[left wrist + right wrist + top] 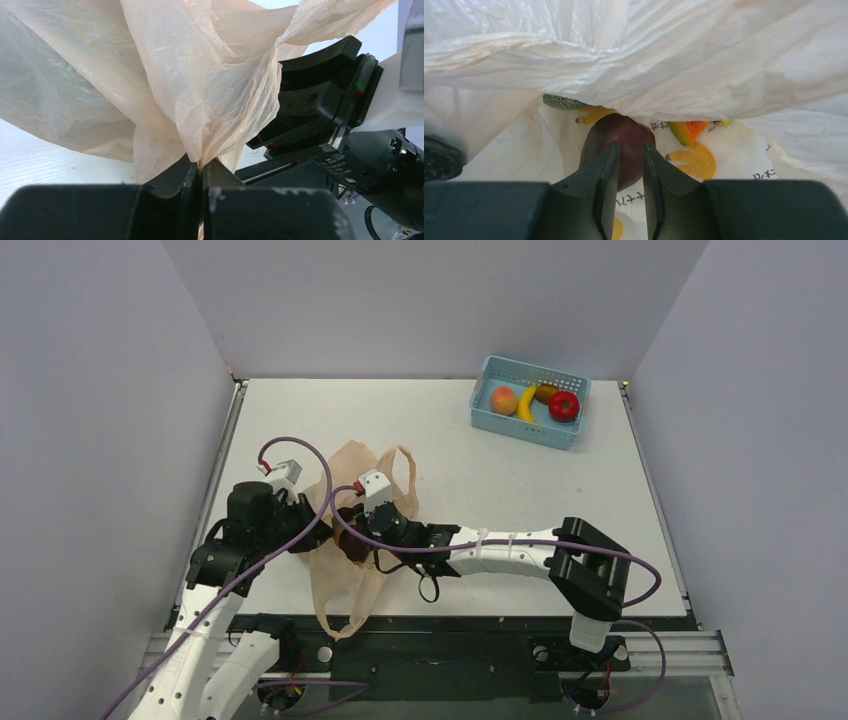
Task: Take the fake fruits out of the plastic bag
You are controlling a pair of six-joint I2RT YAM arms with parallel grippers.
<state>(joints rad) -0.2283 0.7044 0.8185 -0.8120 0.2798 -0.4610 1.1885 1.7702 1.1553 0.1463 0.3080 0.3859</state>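
The pale-orange plastic bag (345, 490) lies crumpled at the table's near left. My left gripper (303, 530) is shut on a fold of the bag (200, 100), pinched between its fingertips (202, 167). My right gripper (358, 540) reaches into the bag's mouth. In the right wrist view its jaws (630, 147) stand a narrow gap apart, tips over the dark maroon plum (624, 132), not around it. A sliver of the green melon (564, 102) and the red-yellow mango (689, 131) lie deeper in the bag. A yellow banana (527, 403) lies in the basket.
A light-blue basket (520, 432) stands at the far right with a peach-coloured fruit (504, 400), a shiny red fruit (564, 406) and a brownish fruit (546, 392). One of the bag's loop handles hangs over the near table edge (340, 625). White walls enclose the table.
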